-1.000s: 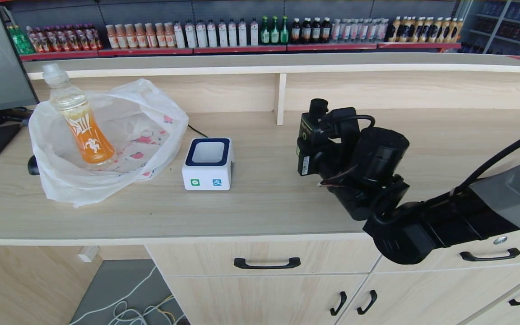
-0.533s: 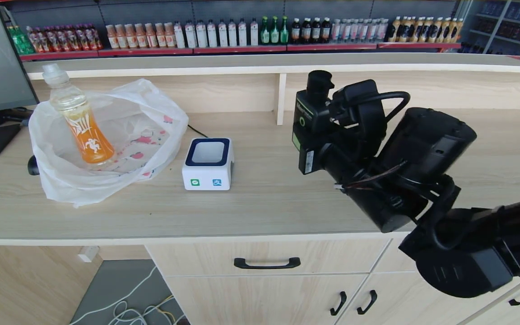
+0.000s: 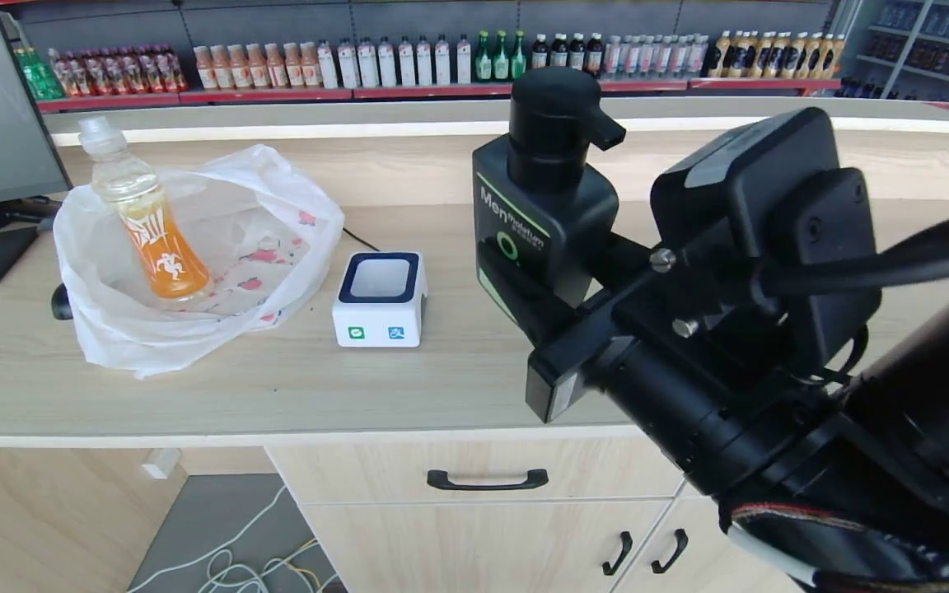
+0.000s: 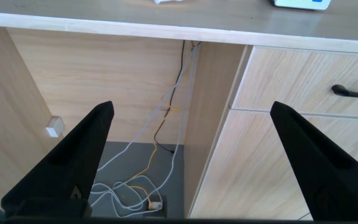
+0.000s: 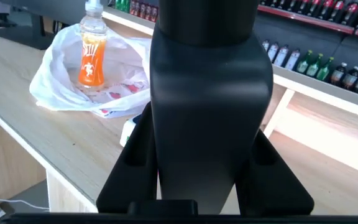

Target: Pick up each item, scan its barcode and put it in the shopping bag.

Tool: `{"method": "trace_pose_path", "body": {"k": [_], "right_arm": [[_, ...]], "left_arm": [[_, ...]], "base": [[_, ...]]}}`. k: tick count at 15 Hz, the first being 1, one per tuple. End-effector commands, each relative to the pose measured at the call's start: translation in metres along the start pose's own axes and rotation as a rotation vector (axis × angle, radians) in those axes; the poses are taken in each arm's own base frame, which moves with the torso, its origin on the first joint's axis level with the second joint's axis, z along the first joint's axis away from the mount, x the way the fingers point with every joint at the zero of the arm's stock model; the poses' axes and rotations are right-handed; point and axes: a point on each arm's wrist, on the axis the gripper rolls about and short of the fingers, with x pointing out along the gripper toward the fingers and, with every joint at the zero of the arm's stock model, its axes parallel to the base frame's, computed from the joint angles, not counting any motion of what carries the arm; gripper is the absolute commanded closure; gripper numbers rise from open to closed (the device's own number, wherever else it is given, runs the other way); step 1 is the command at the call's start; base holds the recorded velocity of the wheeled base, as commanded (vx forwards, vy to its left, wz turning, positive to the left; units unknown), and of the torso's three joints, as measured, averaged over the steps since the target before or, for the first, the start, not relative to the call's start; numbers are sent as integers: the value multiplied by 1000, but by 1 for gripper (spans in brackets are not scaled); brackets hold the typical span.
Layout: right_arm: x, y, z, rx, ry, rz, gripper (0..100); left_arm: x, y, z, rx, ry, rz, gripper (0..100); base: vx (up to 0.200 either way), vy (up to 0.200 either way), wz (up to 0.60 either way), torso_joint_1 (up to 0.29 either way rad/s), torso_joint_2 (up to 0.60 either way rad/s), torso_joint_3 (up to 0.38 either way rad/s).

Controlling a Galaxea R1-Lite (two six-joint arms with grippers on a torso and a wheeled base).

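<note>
On the shop's wooden table (image 3: pixel 474 387) the scanner (image 3: pixel 380 298) lies left of the right end effector (image 3: pixel 544 333), clamped on an upright black pump bottle (image 3: pixel 544 206) above the surface, shopping bag (image 3: pixel 277 247) farther left; the left end effector (image 4: pixel 191 109) hangs open, empty, above and out past the table's front edge.

A pale wood table (image 3: pixel 441 387) has a raised ledge (image 3: pixel 318 123) along its far edge and drawers (image 3: pixel 359 469) with black handles (image 3: pixel 487 480) below its front edge. Behind it, red-edged shelves (image 3: pixel 441 87) hold rows of bottles (image 3: pixel 409 62). Loose cables (image 3: pixel 219 548) lie on the grey floor (image 3: pixel 194 511).
</note>
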Motion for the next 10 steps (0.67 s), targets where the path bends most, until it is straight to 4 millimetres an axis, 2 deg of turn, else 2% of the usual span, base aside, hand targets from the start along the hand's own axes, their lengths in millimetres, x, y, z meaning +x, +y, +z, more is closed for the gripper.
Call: {"method": "trace_pose_path", "body": {"k": [1,5,10], "right_arm": [[-19,8,-1,-12,-16,43,100],[-35,14,-12,-58,-19,72,100],[-42,6,-4,-198,-68,85,100]], "left_arm": [[0,0,0,0,0,1,0],[0,0,0,0,0,1,0],[0,0,0,0,0,-1,0]], "base": [[0,0,0,0,0,0],[0,0,0,0,0,0],[0,0,0,0,0,0]]}}
